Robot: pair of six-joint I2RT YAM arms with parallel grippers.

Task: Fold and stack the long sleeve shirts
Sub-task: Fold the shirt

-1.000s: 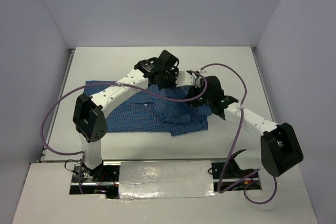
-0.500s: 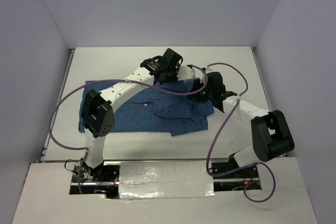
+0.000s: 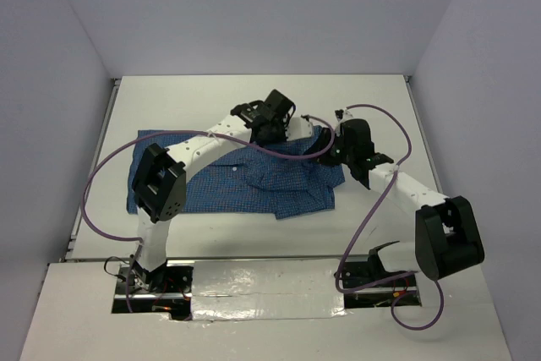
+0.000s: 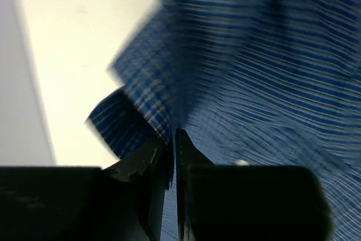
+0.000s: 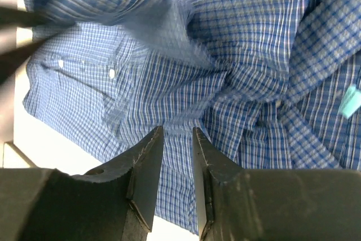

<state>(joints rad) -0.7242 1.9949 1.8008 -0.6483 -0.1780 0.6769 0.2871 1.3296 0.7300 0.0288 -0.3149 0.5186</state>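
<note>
The blue checked long sleeve shirt [image 3: 211, 182] lies spread across the middle of the table, bunched at its right end. My left gripper [image 3: 277, 127] is over the shirt's far edge. In the left wrist view it [image 4: 173, 134] is shut on a raised fold of the cloth [image 4: 152, 100]. My right gripper [image 3: 325, 144] is just right of it, at the shirt's far right corner. In the right wrist view its jaws [image 5: 177, 134] stand a narrow gap apart with checked cloth [image 5: 176, 156] between them, above the shirt [image 5: 254, 38]; white buttons [image 5: 111, 73] show.
The white table [image 3: 254, 95] is walled at the back and on both sides. Purple cables [image 3: 380, 196] loop from both arms over the shirt and the table's right part. A teal label [image 5: 351, 103] shows on the cloth. A taped strip [image 3: 262, 281] lines the near edge.
The left gripper has come down a little, while the right has stayed at about the same height. The right arm's elbow swung in, then back out.
</note>
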